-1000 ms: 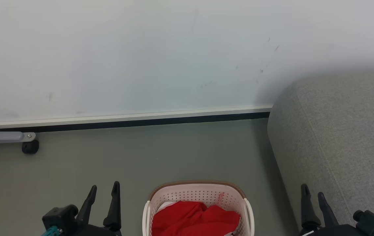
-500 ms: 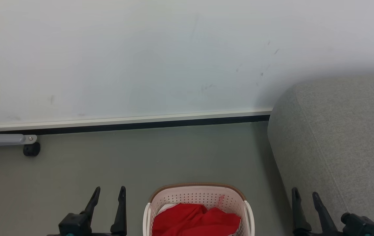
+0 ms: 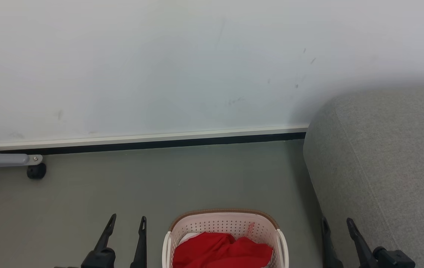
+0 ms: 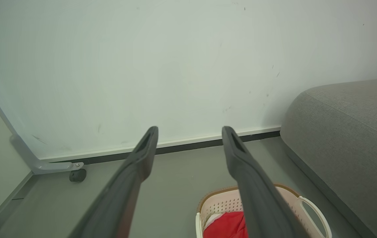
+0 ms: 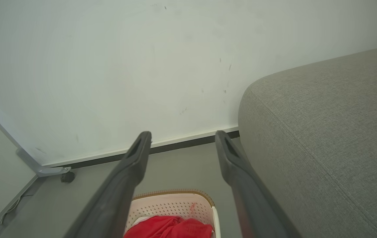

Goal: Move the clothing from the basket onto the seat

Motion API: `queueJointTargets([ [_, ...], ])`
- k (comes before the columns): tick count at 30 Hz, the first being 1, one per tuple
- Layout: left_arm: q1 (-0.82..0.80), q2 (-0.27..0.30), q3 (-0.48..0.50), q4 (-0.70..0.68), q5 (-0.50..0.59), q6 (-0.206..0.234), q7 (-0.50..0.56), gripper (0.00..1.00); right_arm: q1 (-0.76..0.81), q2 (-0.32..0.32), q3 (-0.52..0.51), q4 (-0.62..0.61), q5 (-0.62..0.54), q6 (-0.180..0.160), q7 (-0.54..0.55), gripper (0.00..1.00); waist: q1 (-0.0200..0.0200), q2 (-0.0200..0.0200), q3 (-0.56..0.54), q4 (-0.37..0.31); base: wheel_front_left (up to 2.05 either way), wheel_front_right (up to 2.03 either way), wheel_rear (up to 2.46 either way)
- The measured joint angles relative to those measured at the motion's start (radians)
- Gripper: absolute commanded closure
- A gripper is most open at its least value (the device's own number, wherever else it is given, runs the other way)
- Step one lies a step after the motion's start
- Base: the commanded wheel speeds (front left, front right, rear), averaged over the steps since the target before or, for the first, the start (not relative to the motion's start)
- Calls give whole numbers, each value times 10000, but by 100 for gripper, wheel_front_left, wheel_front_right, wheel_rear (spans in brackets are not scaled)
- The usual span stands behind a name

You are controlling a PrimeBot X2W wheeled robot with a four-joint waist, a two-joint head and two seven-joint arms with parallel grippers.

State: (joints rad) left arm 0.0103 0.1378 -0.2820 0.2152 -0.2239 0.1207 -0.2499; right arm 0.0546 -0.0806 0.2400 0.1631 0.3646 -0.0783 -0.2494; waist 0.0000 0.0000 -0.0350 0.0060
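The cream perforated basket with a brown rim sits on the floor at the bottom middle of the head view, holding crumpled red clothing with a bit of white at its left. The grey woven seat fills the right side. My left gripper stands open left of the basket, nothing between its fingers. My right gripper stands open between basket and seat. The left wrist view shows the basket, clothing and seat; the right wrist view shows the basket, clothing and seat.
A white wall with a dark baseboard runs behind the basket. A grey frame leg with a black caster stands at the far left by the wall. Grey floor lies between wall and basket.
Both grippers have sunk toward the bottom edge of the head view and drawn a little inward. The scene has shifted slightly downward, a small camera move. Basket and clothing lie as before.
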Motion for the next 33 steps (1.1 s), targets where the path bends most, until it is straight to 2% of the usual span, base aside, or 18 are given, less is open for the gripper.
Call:
queueJointTargets([
  [33, 123, -40, 174, 23, 59, -161, 0, 0, 42, 10, -17, -58, -48, 52, -2, 0, 0, 0, 270, -7, 0, 0, 0],
])
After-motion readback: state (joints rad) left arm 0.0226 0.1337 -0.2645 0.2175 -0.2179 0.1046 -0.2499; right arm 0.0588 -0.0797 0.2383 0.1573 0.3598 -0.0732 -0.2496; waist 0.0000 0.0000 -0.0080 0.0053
